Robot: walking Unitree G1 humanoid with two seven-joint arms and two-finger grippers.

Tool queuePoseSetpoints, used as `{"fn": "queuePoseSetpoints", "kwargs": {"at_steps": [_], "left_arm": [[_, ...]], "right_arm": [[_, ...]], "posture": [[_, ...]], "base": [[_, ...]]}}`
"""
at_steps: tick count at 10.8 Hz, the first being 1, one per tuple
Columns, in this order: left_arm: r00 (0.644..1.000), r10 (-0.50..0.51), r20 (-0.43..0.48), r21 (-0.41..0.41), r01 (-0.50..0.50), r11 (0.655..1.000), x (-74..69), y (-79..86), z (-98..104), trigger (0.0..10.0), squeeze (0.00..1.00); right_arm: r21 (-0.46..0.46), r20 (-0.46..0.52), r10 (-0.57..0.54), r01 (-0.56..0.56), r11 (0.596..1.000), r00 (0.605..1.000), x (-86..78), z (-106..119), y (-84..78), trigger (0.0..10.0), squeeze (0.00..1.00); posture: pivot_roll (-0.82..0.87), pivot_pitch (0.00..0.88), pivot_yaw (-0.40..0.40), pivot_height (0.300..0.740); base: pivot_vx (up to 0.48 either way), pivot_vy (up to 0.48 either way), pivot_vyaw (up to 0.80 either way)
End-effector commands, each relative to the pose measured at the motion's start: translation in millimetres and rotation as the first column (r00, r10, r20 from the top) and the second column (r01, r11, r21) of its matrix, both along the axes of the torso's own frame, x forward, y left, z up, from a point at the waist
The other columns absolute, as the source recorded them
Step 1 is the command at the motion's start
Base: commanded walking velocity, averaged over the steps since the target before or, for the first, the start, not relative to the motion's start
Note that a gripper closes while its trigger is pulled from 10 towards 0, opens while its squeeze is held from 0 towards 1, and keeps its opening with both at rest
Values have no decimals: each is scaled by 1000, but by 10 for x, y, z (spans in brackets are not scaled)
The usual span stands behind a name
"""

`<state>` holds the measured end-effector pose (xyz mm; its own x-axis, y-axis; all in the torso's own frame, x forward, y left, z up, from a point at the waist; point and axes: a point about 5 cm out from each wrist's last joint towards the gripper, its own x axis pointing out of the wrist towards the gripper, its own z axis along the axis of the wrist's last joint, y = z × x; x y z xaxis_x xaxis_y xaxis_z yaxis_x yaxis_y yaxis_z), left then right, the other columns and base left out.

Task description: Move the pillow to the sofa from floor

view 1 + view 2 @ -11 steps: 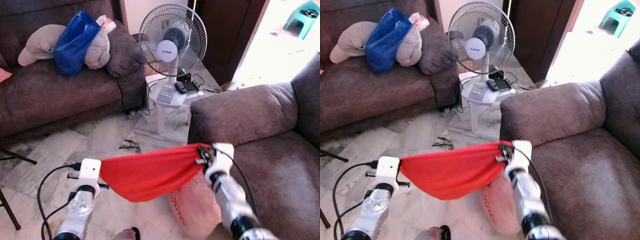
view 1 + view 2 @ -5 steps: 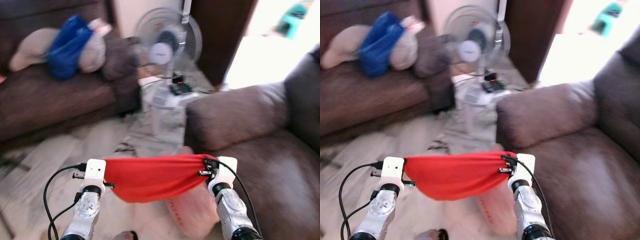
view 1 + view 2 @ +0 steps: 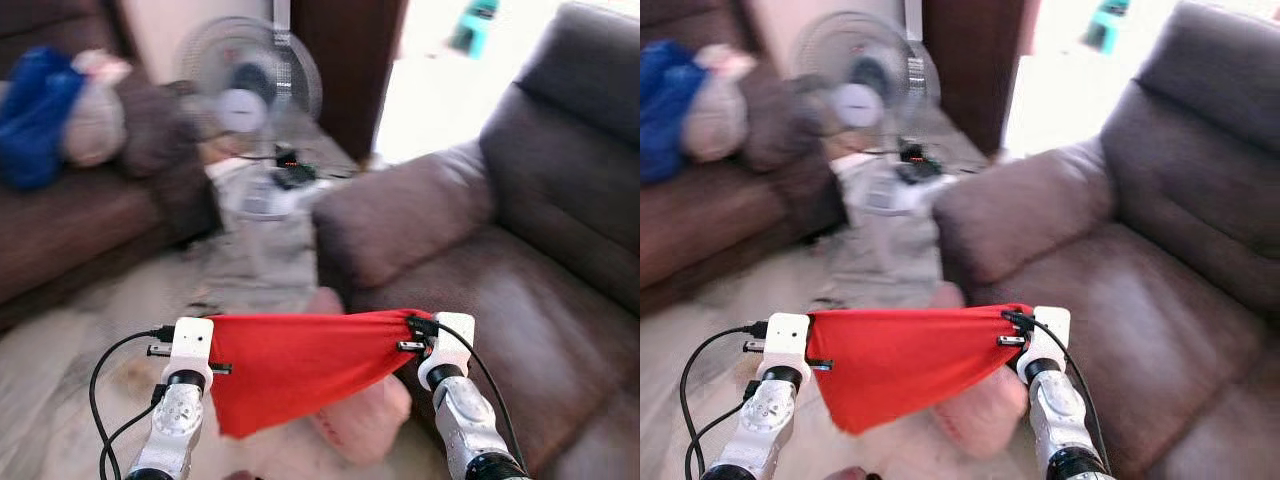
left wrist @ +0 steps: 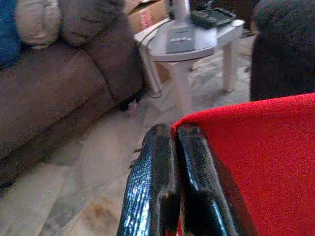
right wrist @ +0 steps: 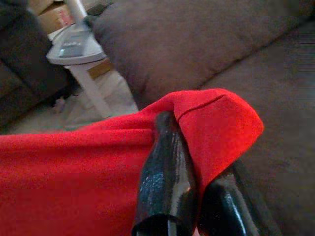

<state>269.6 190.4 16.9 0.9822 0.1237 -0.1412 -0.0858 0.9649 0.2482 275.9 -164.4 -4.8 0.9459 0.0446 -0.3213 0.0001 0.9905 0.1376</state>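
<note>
The red cloth (image 3: 300,365) hangs stretched between the two tools, above the floor (image 3: 70,350), sagging toward 7 o'clock. The left tool (image 4: 179,147) is clenched on its 9 o'clock corner; the right tool (image 5: 189,162) pinches the 3 o'clock corner, fabric folded over one finger. Both silver arms reach forward, level, wrists raised. At 2 o'clock lies the brown sofa (image 3: 520,230), its seat just beyond the right tool. A pale pink pillow, blurred, sits under the cloth. At 11 o'clock a white surface (image 4: 189,42) carries a fan (image 3: 245,85).
</note>
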Motion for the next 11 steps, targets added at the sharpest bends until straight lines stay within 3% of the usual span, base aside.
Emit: {"fn": "queuePoseSetpoints", "kwargs": {"at_steps": [1, 8, 9, 11], "left_arm": [[994, 99, 55, -2, -99, 995, 13, 178, 85, 10000, 0], [993, 89, 72, -16, -88, 996, 55, 163, 133, 10000, 0], [991, 111, 68, -51, -108, 993, 43, 182, 121, 10000, 0], [991, 115, 72, -50, -111, 993, 36, 190, 121, 10000, 0]], "right_arm": [[-32, 36, -110, 112, 993, 993, 15, 60, -251, 10000, 0], [-46, 60, -96, 99, 994, 994, 61, 112, -249, 10000, 0], [-45, 60, -94, 97, 994, 994, 70, 116, -238, 10000, 0], [-47, 62, -93, 96, 994, 994, 88, 132, -249, 10000, 0]], "posture": [[76, 1, -49, 740], [74, 45, -50, 740], [75, 48, -51, 740], [75, 54, -55, 740]], "base": [[0, 0, -719], [0, 0, -704], [0, 0, -700], [0, 480, -697]]}}
